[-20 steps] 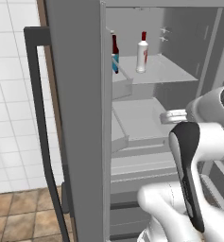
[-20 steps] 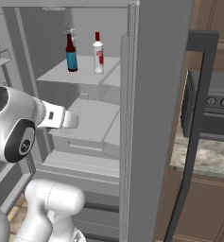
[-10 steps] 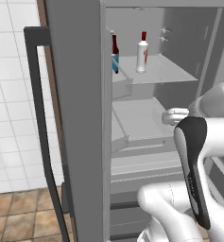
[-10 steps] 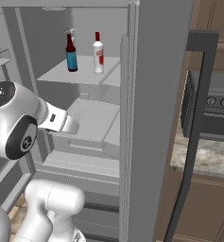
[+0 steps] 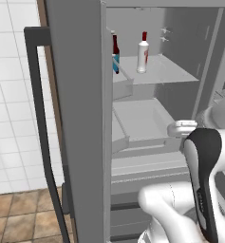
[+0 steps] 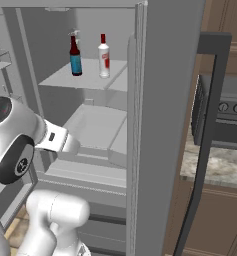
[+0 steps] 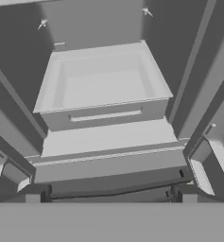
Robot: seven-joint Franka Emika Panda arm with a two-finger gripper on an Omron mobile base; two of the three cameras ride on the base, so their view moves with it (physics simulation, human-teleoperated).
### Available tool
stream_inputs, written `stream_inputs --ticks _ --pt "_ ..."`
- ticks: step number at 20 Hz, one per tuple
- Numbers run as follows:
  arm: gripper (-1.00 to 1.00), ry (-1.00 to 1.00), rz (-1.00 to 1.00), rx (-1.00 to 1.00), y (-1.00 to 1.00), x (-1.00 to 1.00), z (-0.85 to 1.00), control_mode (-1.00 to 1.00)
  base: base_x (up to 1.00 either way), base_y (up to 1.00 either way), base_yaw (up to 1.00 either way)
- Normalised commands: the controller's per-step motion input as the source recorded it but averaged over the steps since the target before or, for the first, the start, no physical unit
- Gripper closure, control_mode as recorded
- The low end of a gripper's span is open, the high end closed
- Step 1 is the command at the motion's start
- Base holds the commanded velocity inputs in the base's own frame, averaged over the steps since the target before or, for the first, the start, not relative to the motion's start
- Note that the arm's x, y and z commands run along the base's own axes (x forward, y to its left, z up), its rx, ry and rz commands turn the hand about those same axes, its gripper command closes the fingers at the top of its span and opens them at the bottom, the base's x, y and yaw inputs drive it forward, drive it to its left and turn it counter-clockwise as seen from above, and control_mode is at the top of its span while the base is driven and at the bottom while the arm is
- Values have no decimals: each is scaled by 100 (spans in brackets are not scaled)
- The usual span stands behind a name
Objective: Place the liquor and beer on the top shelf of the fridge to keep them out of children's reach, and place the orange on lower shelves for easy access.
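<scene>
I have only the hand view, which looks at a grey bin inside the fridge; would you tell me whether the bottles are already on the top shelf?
Observer: Yes, the liquor and the beer both stand upright on the top shelf.
Operator: Thank you. Are the two touching?
Observer: No, they stand apart; in the right base view the beer is to the left of the liquor.
Operator: And where is that shelf relative to the bin I see?
Observer: It is the level directly above the bin.
</scene>
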Motion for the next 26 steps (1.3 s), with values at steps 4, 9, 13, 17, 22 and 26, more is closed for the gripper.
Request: stream_inputs --ticks 4,9,13,17,22,26 --pt "-100 0 3 0 8 -6 -19 -100 0 0 0" --pt "-100 0 1 0 12 -3 -8 100 -14 2 0" --pt "-100 0 0 0 0 0 0 100 -70 0 0" --pt "-100 0 0 0 0 0 0 100 -98 -3 0" --pt "-100 0 0 0 0 0 0 100 -100 -26 0" --pt "-100 0 0 0 0 0 0 100 -77 -62 0"
